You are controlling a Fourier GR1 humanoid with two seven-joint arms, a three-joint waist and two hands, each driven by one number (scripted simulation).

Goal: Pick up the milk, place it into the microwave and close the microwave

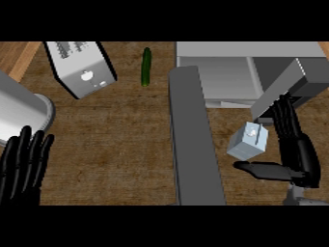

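Fingers point(286, 120) of the right hand point(298, 154) reach long and nearly straight along the far side of the milk point(249, 141), while the thumb lies below it, so the small pale carton stands between them, not yet gripped. It still stands on the counter point(110, 144), just in front of the microwave point(252, 67) and to the right of its open door point(192, 140), which swings out toward the viewer as a long grey slab.

By my reading, step 1, the pick-up, is still under way. Left to do are 3 steps: picking up the carton, carrying it into the cavity and shutting the door.

That hand's forearm enters from the lower right, palm facing left toward the door. At lower left the left hand point(20, 164) rests open, fingers straight and pointing up, holding nothing. A toaster point(81, 70) and a cucumber point(146, 66) lie farther back, well apart from the carton.
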